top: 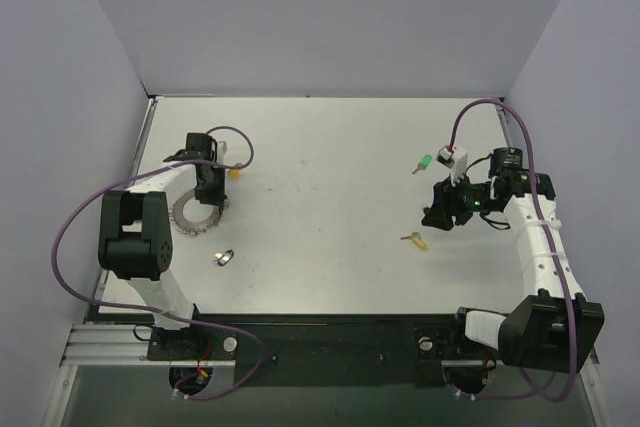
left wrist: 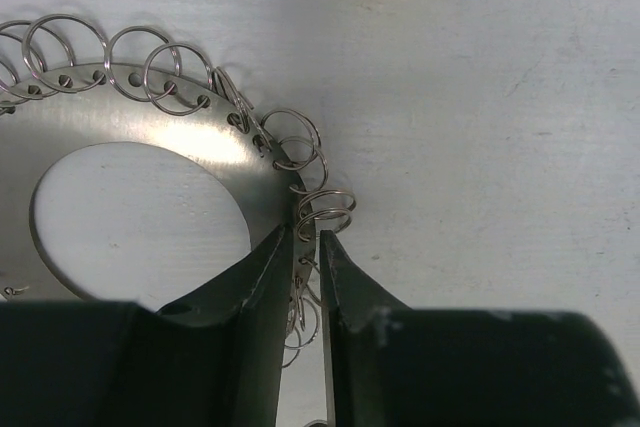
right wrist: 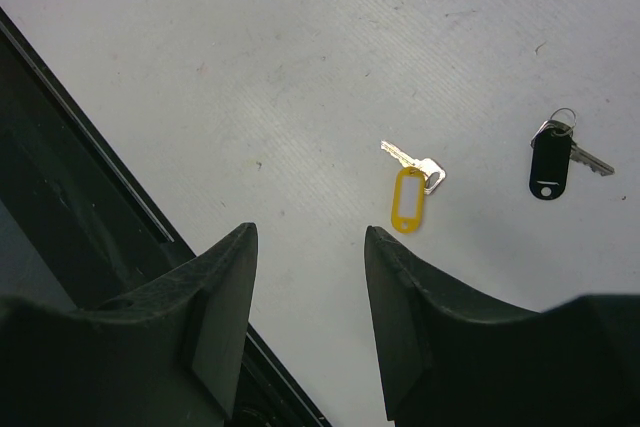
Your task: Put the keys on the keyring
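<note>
One keyring (left wrist: 200, 137) at left pincer (left wrist: 308, 237), yellow key (right wrist: 408, 197) beyond right pincer (right wrist: 310, 237)

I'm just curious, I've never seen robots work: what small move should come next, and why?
Probably the right gripper, jaws open, should descend onto the yellow-tagged key lying loose on the table near it; the left gripper is open at the keyring's edge.

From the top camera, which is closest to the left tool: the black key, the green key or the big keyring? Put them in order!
1. keyring: right at the left tool, its edge under the parted fingers.
2. black key: left side, a little nearer the arm bases.
3. green key: far across on the right side.
</note>
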`<state>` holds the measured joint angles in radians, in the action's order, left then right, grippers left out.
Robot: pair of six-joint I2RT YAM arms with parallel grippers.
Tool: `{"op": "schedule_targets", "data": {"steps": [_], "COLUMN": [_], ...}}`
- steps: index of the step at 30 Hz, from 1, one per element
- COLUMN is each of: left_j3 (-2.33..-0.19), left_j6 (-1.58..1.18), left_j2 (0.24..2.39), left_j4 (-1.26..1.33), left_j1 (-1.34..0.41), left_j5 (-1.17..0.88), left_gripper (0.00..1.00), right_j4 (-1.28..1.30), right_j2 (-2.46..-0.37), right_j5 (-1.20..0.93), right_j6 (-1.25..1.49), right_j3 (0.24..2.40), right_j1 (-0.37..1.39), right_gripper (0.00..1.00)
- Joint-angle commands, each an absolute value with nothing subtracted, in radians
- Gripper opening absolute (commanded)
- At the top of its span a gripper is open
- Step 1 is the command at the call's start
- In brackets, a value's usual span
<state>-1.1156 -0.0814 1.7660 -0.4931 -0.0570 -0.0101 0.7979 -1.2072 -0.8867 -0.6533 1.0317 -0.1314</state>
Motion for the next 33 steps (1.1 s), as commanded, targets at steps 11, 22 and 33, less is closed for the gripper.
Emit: {"op": "schedule_targets", "data": {"steps": [11, 22, 33], "left_j3": [-1.184, -1.095, -1.126], "left_j6": [-0.071, -0.084, -0.086], "left_j2": [1.753, 1.640, 1.726], "left_j4": [-0.535, -0.529, -0.555], "left_j1": [-0.046, -0.113, -0.123], "left_j5": [-0.060, 0.026, 0.106], "left_gripper": [0.31, 0.32, 0.28], "right_j4": [0.839, 0.838, 0.838], "right_j2": [-1.216, -1.232, -1.236], "right_j5": [-0.904, -0.899, -0.896], "right_j6": [-0.670, -0.673, -0.673], "right_j3": [1.037, 1.035, 1.034], "right_j1": [-0.135, -0.123, -0.123], "right_gripper": [0.43, 0.43, 0.43]}}
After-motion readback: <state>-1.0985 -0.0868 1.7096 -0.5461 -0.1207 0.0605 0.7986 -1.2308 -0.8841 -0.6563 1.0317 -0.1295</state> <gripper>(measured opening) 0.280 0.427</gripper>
